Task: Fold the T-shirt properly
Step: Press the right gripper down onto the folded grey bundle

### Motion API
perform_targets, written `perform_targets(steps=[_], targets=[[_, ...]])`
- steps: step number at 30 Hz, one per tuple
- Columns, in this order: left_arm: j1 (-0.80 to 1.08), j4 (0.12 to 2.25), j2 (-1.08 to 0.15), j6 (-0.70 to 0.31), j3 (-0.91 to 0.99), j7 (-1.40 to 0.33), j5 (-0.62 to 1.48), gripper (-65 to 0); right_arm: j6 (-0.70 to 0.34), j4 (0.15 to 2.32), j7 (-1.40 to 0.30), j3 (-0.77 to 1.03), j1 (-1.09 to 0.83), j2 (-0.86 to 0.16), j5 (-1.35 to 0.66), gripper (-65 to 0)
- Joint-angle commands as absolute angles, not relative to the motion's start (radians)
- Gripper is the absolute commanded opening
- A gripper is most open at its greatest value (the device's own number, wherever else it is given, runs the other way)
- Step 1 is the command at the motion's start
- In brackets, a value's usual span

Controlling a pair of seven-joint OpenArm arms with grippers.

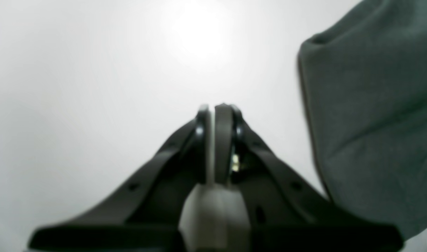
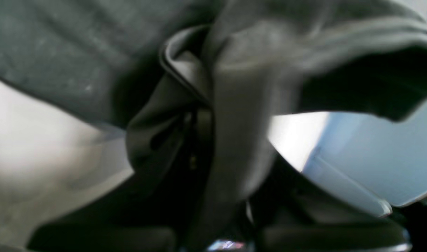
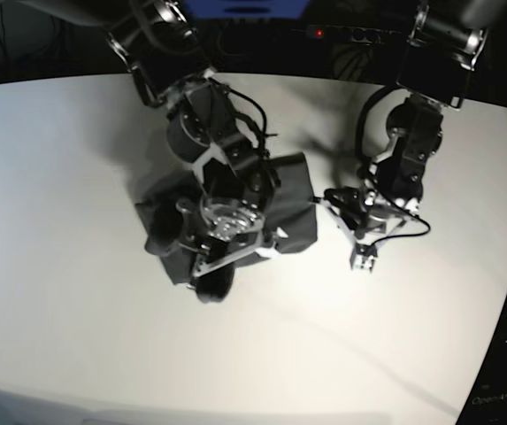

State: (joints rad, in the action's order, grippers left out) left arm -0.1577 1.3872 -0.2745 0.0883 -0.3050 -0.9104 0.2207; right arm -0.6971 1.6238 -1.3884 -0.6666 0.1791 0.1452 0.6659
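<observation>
Here the T-shirt (image 3: 288, 199) lay bunched on the white counter (image 3: 58, 221), a little toward ten o'clock of its middle in the base view, already gathered into a compact dark bundle instead of spread flat. The right gripper (image 3: 211, 282) sat over the bundle's six o'clock edge, and its wrist view was filled with grey cloth draped over and wrapped round the fingers (image 2: 199, 140); they looked pressed together on a fold of the shirt, most likely to carry that layer across the rest. Cloth hid the tips themselves, so exactly how much fabric was caught could not be told.

The left gripper (image 1: 218, 108) hung just off the shirt's three o'clock side, clear of the cloth, with only bare counter ahead of it in its own view and a folded edge of the T-shirt (image 1: 371, 122) at its right. Its fingers (image 1: 223, 140) were pressed together on nothing, seemingly parked out of the way while the other arm worked.

No print, brand or readable label showed on the shirt. At the base view's five o'clock corner some faint lettering was too small to read.
</observation>
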Motion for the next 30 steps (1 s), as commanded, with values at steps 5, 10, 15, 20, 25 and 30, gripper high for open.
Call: perform_targets(steps=[5, 10, 15, 20, 25, 30], targets=[[-0.163, 1.399, -0.285, 0.09, -0.305, -0.938, 0.22, -61.6, -0.698, 1.689, -1.396, -0.756, 0.156, 0.157, 0.67, -64.6], [-0.159, 1.399, -0.297, 0.088, -0.305, -0.938, 0.22, -61.6, -0.698, 1.755, -1.396, -0.86, 0.119, 0.157, 0.67, -64.6], [-0.133, 1.4, -0.309, 0.088, -0.305, -0.938, 0.22, -61.6, -0.698, 1.767, -1.396, -0.966, 0.107, 0.157, 0.67, -64.7], [-0.108, 1.403, -0.329, 0.088, -0.305, -0.938, 0.225, -61.6, -0.698, 1.693, -1.396, -1.024, 0.116, 0.157, 0.67, -64.7], [-0.068, 1.491, -0.346, 0.088, -0.3, -0.938, 0.22, -61.6, -0.698, 1.65, -1.34, -1.024, 0.116, 0.156, 0.67, -64.7], [-0.058, 1.532, -0.36, 0.088, -0.297, -0.987, 0.22, -61.6, -0.698, 1.633, -1.307, -1.024, 0.117, 0.154, 0.67, -64.7]])
